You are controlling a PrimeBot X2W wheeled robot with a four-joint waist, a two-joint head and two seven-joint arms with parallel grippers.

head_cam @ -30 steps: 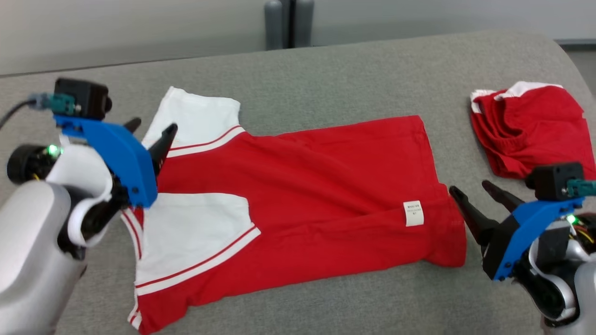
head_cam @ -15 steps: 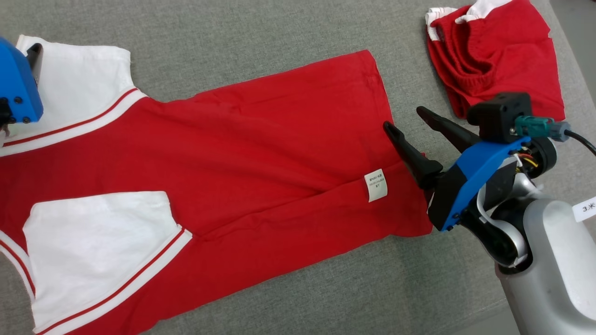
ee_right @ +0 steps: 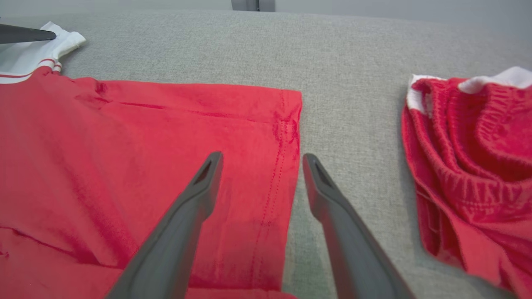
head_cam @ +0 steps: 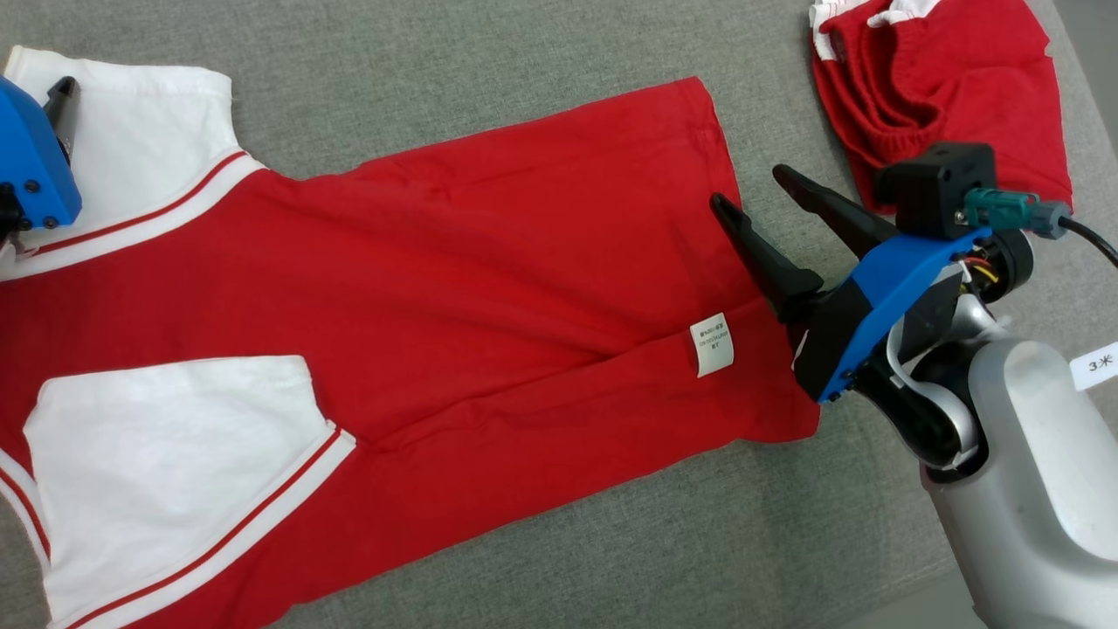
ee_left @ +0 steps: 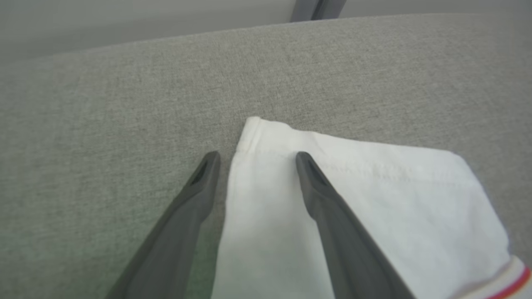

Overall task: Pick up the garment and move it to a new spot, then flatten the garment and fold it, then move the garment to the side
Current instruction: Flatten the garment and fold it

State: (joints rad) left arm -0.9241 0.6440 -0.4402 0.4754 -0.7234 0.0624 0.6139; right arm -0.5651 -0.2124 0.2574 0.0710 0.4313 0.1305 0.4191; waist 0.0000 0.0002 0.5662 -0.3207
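The garment [head_cam: 489, 262], a red shirt with white sleeves, lies spread flat on the grey padded surface [head_cam: 524, 70]. My right gripper [head_cam: 748, 185] is open above the shirt's right hem. In the right wrist view its fingers [ee_right: 262, 157] straddle that hem, with one finger over red cloth [ee_right: 124, 137] and the other over bare grey. My left gripper [ee_left: 256, 155] is open at the far white sleeve [ee_left: 353, 199], one finger on each side of the sleeve's edge. In the head view its blue mount [head_cam: 31, 166] and one fingertip [head_cam: 63, 87] show at the left edge.
Another red garment [head_cam: 952, 79] with white trim lies crumpled at the far right, close to the right gripper and also in the right wrist view [ee_right: 478, 158]. A white label [head_cam: 712, 343] sits near the shirt's hem. The surface's rounded right edge is near my right arm.
The head camera has tilted down and closer. My right gripper has moved forward over the shirt's right hem, and the left one has reached the far sleeve's corner. Both remain open.
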